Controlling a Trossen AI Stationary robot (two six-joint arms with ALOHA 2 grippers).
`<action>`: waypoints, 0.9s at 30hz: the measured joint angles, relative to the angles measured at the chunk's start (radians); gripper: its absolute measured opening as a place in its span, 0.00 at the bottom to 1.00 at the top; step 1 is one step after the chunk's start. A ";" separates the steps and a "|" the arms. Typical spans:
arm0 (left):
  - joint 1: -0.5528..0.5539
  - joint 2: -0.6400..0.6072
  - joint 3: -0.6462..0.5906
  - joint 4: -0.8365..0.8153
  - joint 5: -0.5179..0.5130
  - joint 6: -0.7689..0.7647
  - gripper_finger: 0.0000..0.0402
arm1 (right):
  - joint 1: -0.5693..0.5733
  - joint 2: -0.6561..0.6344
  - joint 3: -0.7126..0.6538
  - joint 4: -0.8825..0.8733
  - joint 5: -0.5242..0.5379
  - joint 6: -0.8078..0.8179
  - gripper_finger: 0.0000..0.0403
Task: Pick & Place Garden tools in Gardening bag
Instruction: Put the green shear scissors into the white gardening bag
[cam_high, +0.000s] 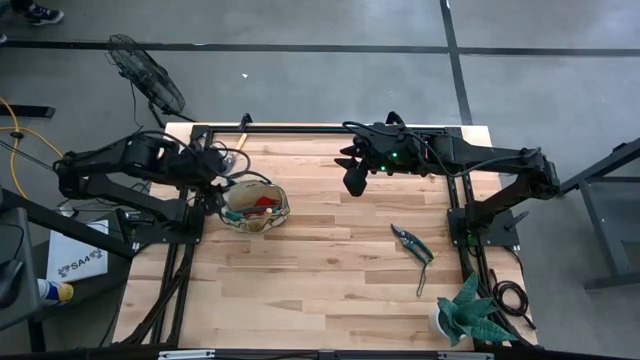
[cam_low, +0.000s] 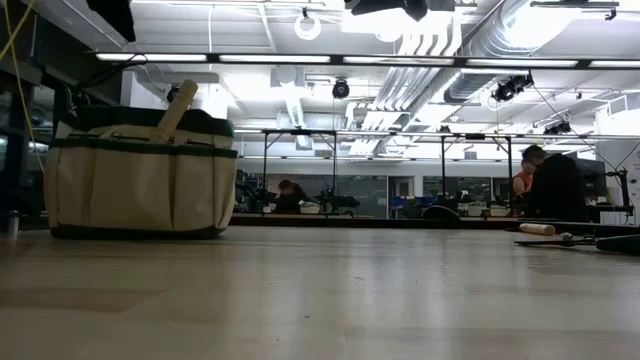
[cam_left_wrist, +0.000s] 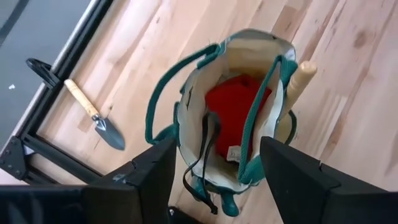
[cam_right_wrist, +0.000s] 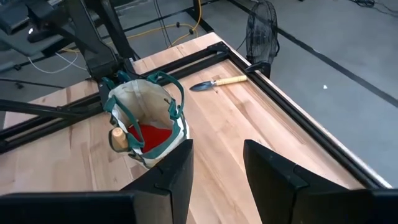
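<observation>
My left gripper (cam_left_wrist: 211, 168) hangs open and empty over the bag (cam_high: 255, 207) at the table's left. I'd lift straight up, clear of its handles. My right gripper (cam_right_wrist: 217, 168) waits part-open, empty, far side.

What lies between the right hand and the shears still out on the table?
Nothing visible. The right hand hangs over bare wood near the far edge, and the shears lie in the open toward the near right. The plant stands beyond them at the near corner, off that line. The bag is well to the left.
</observation>
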 joint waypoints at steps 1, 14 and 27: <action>0.000 0.000 0.007 0.001 -0.008 0.000 0.57 | 0.000 0.000 0.000 0.000 0.000 0.011 0.33; 0.000 0.000 0.032 0.084 -0.031 -0.025 0.57 | 0.005 0.000 0.000 -0.247 -0.140 0.269 0.33; 0.000 0.000 0.032 0.132 -0.083 -0.029 0.57 | 0.144 0.000 0.000 -0.585 -0.185 0.609 0.33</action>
